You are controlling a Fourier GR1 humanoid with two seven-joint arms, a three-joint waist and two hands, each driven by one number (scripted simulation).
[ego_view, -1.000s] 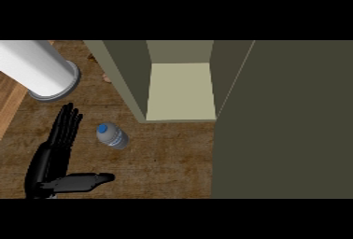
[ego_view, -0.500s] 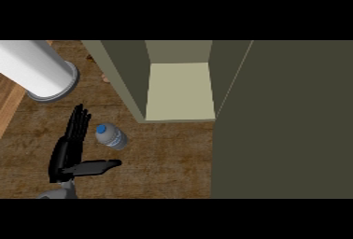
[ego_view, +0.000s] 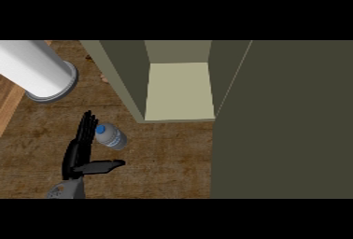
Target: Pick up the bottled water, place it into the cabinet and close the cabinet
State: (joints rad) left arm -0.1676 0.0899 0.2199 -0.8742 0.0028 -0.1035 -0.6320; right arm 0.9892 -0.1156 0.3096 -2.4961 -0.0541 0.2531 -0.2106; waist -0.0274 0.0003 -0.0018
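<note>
You are looking steeply down on a brown, wood-grained counter top (ego_view: 165, 158). At its left edge a lighter wooden strip (ego_view: 10, 105) runs diagonally. A large white cylinder (ego_view: 34, 70) with a grey rim enters from the upper left and overhangs the counter. To your right, a broad, flat olive-grey panel (ego_view: 283, 121) fills the view from top to bottom. Light is even, and shadows are soft. No walls, floor or windows are visible to you.

Big white cylinder (ego_view: 38, 70) w/ grey rim lies at upper left on brown wood-grain counter (ego_view: 165, 158), lighter wood strip (ego_view: 8, 109) along left edge.
</note>
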